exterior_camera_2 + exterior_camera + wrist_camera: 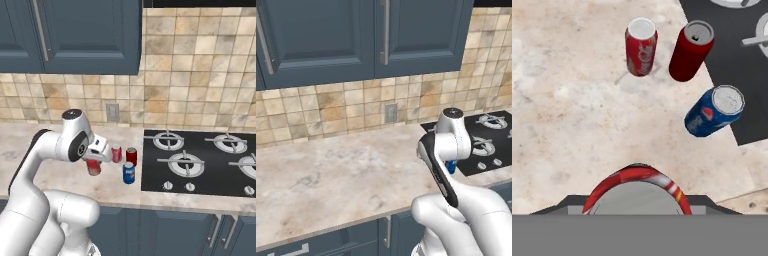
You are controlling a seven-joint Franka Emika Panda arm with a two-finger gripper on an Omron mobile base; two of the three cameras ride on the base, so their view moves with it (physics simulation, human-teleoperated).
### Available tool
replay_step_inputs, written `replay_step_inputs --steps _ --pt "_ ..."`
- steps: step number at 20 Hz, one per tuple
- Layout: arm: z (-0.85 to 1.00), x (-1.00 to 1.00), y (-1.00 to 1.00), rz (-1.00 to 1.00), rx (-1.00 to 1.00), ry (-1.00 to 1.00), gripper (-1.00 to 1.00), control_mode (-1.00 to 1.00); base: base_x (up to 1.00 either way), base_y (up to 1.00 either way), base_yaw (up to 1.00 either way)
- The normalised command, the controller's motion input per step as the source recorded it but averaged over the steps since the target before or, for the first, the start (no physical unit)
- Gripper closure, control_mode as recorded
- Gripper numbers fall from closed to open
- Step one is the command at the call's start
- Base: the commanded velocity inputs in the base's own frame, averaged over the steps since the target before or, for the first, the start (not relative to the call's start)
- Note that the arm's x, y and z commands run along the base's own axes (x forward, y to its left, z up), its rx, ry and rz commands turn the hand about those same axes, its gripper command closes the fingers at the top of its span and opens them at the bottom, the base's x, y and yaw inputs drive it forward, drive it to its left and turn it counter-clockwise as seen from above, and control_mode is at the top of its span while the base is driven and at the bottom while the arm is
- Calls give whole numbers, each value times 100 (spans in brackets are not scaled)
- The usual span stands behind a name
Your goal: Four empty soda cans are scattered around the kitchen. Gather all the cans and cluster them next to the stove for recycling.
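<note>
Hand view: gripper (637, 207) clamped on fourth can (637, 192), red, above the counter (567, 125). Three cans (687, 75) grouped beside stove (737, 65). Step: final delivery. Next: lower alongside them, release.

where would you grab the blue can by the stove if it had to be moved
Take the blue can around the middle of its round side wall, coming straight down from above. It stands upright on the counter at the stove edge, and two red cans stand close behind, so close the jaws across the clear sides.
</note>
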Motion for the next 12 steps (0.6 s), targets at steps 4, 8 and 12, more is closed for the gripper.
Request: replay_step_inputs --steps 4,8,12 --pt "0 65 -2 0 -1 0 100 -100 0 0 0" --pt "0 6 0 0 0 0 100 -100 0 0 0" --pt "-14 3 -1 0 0 2 100 -100 0 0 0"
